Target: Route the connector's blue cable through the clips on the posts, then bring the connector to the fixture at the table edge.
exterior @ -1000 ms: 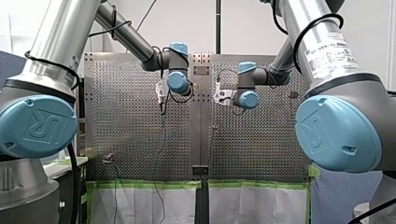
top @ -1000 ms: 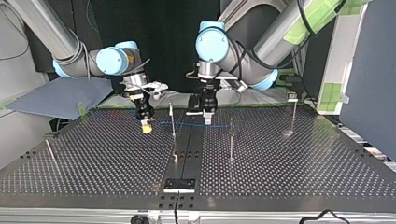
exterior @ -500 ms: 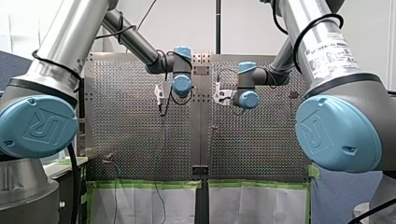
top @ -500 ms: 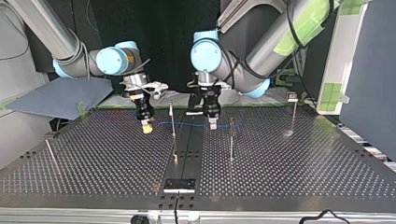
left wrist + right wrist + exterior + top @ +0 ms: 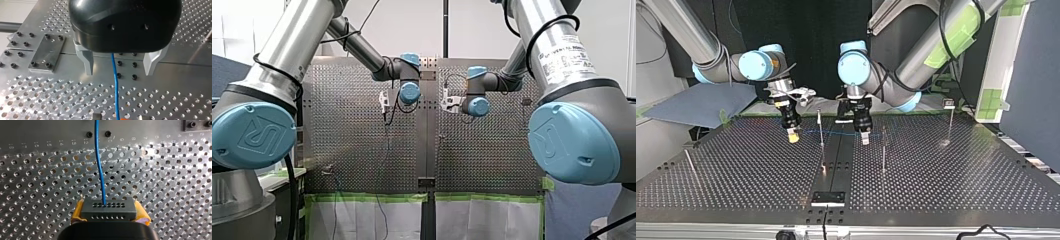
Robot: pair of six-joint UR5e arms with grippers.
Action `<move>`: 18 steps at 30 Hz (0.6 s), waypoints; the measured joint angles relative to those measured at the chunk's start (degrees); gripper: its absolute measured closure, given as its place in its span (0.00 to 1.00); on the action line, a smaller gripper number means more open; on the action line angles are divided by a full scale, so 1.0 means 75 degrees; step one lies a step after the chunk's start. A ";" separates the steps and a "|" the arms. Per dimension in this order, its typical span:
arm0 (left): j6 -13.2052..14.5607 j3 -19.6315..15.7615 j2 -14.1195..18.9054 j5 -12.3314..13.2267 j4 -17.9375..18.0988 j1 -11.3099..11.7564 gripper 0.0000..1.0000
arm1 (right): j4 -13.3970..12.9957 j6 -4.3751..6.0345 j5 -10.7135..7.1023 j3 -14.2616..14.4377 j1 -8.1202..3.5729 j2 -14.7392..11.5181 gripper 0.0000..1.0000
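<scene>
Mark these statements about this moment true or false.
1. My right gripper holds the connector between yellow pads. True.
2. My left gripper is shut on the blue cable. False: its fingers stand apart, and the cable runs between them.
3. The connector sits at the fixture. False: it is in my right gripper, away from the fixture.
4. The blue cable leaves the connector's holed face. True.

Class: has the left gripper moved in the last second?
Yes. My left gripper moved rightward in the top view, away from the post beside the centre strip.
</scene>
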 joint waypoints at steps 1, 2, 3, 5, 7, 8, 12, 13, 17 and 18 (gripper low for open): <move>0.0007 0.0008 0.0000 0.0002 0.0009 0.0002 0.00 | 0.0007 -0.0001 0.0000 0.0000 0.0000 0.0000 1.00; 0.0026 0.0022 -0.0004 0.0014 0.0034 0.0004 0.00 | 0.0013 -0.0002 0.0000 0.0000 0.0000 0.0000 1.00; 0.0042 0.0033 -0.0004 0.0033 0.0058 0.0005 0.00 | 0.0019 -0.0004 0.0000 -0.0001 0.0001 -0.0001 1.00; 0.0085 0.0050 -0.0002 0.0086 0.0101 0.0007 0.00 | 0.0023 -0.0004 -0.0001 0.0001 0.0002 -0.0001 1.00; 0.0155 0.0058 -0.0004 0.0087 0.0134 0.0016 0.00 | 0.0026 -0.0005 -0.0006 0.0000 0.0007 -0.0001 1.00; 0.0190 0.0059 -0.0005 0.0074 0.0149 0.0020 0.00 | 0.0026 -0.0005 -0.0011 -0.0001 0.0009 -0.0002 1.00; 0.0283 0.0058 -0.0002 0.0014 0.0185 0.0029 0.00 | 0.0028 -0.0006 -0.0021 0.0001 0.0014 -0.0002 1.00; 0.0292 0.0059 -0.0002 -0.0003 0.0189 0.0029 0.00 | 0.0028 -0.0005 -0.0022 0.0000 0.0014 -0.0002 1.00; 0.0306 0.0065 -0.0006 -0.0075 0.0201 0.0041 0.00 | 0.0033 -0.0006 -0.0030 0.0002 0.0014 -0.0003 1.00; 0.0309 0.0065 -0.0004 -0.0085 0.0203 0.0046 0.00 | 0.0036 -0.0005 -0.0031 0.0002 0.0014 -0.0003 1.00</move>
